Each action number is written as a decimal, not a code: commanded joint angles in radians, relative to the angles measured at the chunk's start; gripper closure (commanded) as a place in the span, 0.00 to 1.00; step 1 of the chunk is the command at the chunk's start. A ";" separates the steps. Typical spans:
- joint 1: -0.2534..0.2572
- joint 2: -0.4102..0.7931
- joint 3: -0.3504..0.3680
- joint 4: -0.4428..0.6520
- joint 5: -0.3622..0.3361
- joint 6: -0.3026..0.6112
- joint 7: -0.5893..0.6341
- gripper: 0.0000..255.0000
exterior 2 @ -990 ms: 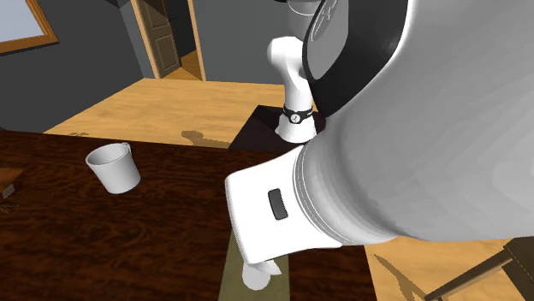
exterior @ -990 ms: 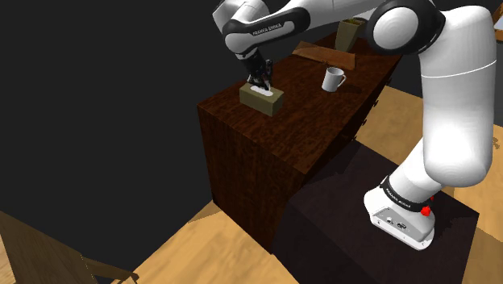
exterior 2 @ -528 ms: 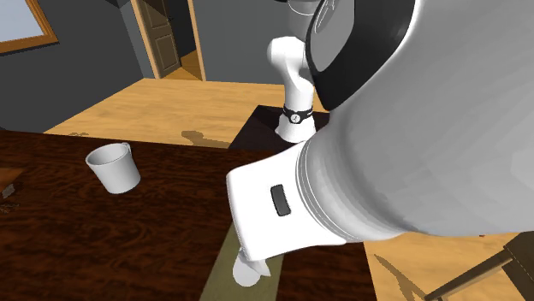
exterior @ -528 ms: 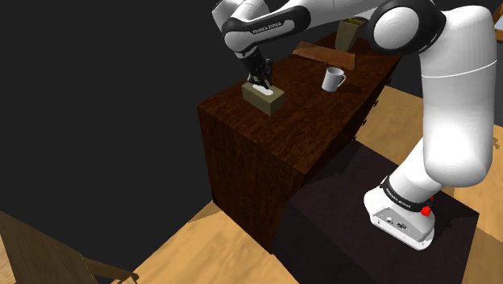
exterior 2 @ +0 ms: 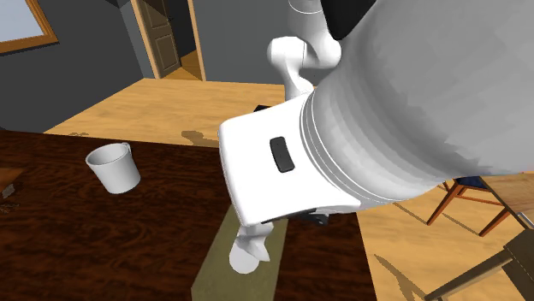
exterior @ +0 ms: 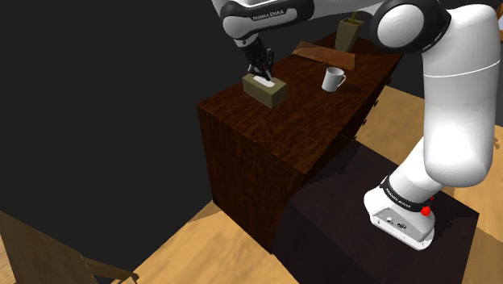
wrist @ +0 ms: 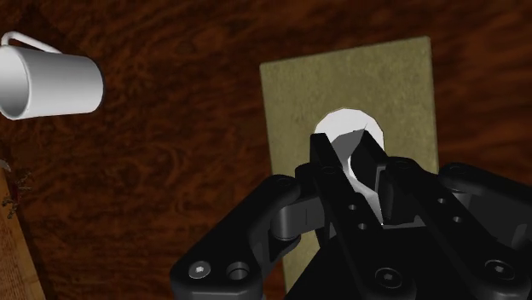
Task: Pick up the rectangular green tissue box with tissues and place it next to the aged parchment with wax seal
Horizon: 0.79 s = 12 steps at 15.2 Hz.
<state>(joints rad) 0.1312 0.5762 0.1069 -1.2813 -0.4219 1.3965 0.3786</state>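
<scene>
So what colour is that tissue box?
The box is dull olive green, white tissue on top; clearest in the wrist view.

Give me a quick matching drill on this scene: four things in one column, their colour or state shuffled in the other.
Things:
1. tissue box
2. mug
3. gripper
4. cabinet top

Descriptions:
A. dark brown, wood grain
B. black, fingers clasping the white tissue
C. olive green, flat rectangular top
D. white, with a handle

Pairs: 1-C, 2-D, 3-B, 4-A
</scene>
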 commanded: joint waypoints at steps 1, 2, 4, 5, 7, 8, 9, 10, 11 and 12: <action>0.003 -0.004 0.000 0.020 0.000 -0.024 -0.008 1.00; 0.004 -0.005 0.000 0.032 -0.001 -0.035 -0.012 1.00; 0.006 -0.007 -0.001 0.055 -0.002 -0.059 -0.021 1.00; 0.008 -0.007 -0.001 0.068 -0.002 -0.071 -0.026 1.00; 0.010 -0.007 -0.002 0.095 -0.004 -0.096 -0.035 1.00; 0.012 -0.006 -0.003 0.109 -0.005 -0.108 -0.040 1.00; 0.013 -0.005 -0.003 0.124 -0.006 -0.121 -0.045 1.00; 0.015 -0.004 -0.004 0.139 -0.007 -0.134 -0.050 1.00; 0.017 -0.002 -0.004 0.155 -0.008 -0.147 -0.055 1.00; 0.018 0.000 -0.005 0.171 -0.010 -0.161 -0.060 1.00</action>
<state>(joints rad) 0.1483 0.5715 0.1030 -1.1314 -0.4296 1.2511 0.3254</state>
